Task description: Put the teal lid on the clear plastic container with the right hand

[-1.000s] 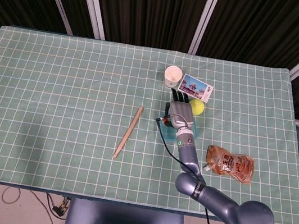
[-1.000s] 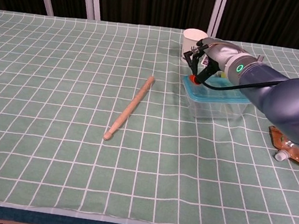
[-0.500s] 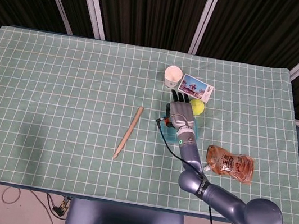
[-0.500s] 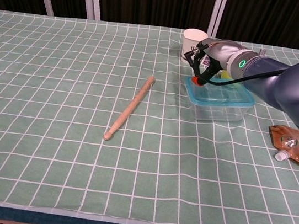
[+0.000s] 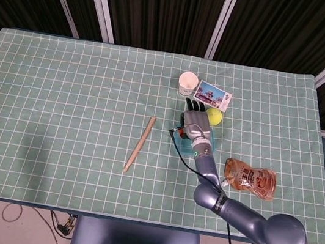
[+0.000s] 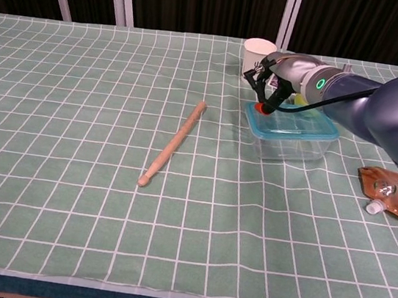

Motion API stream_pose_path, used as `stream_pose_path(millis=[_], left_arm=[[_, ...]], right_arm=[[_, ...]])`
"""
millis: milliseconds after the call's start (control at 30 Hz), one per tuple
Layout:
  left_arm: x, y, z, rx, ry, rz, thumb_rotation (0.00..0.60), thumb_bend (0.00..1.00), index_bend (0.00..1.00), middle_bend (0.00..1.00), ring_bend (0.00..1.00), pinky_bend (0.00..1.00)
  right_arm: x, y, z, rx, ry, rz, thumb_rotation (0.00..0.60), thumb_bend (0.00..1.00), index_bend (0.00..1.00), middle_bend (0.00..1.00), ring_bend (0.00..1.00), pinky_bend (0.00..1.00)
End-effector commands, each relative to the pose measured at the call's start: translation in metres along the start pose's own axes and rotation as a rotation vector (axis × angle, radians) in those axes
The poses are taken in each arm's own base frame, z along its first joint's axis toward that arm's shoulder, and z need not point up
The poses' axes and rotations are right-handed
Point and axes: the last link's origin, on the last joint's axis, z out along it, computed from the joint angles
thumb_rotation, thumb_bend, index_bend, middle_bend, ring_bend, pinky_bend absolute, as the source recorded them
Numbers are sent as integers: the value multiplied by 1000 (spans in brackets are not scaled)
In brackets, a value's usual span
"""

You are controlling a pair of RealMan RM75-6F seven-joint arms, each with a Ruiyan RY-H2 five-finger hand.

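Teal lid — atop clear container

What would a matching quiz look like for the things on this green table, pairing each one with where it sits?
Things:
1. wooden stick
2. white cup
3. orange pouch
4. teal lid

Places:
A. on the clear plastic container, under the right hand
B. right of the container, near the table's front
C. left of the container, lying alone
D. behind the container, beside a picture card

Pairs: 1-C, 2-D, 3-B, 4-A
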Motion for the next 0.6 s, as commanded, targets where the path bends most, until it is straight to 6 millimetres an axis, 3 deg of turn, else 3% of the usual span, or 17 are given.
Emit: stream_pose_path(millis=[33,600], left_arm=[[0,0,0,0,0,0,600,568,117,0,0,0],[0,0,0,0,0,1,600,568,117,0,0,0]], right_arm=[[-1,0,1,-3,1,-9,600,641,717,30,0,0],[-8,-2,2,3,-26,-40,600,640,717,30,0,0]])
